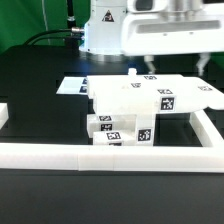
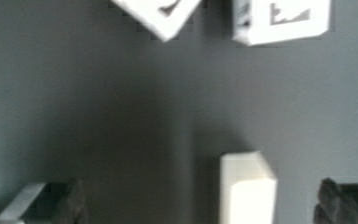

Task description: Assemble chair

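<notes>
The chair (image 1: 130, 105) is a partly joined stack of chunky white tagged parts in the middle of the black table: a flat panel lies on blocky pieces. My gripper (image 1: 149, 66) hangs behind the panel, next to a small upright white piece (image 1: 133, 75). In the wrist view my gripper (image 2: 197, 198) is open, with dark fingertips (image 2: 51, 200) wide apart. A narrow white part (image 2: 247, 185) stands between them, touching neither. Two tagged white parts (image 2: 279, 20) show at the far edge of that view.
A long white border rail (image 1: 110, 153) runs along the front and up the exterior view's right side (image 1: 207, 122). The marker board (image 1: 72, 87) lies flat behind the chair at the left. The robot's base (image 1: 105, 25) stands at the back.
</notes>
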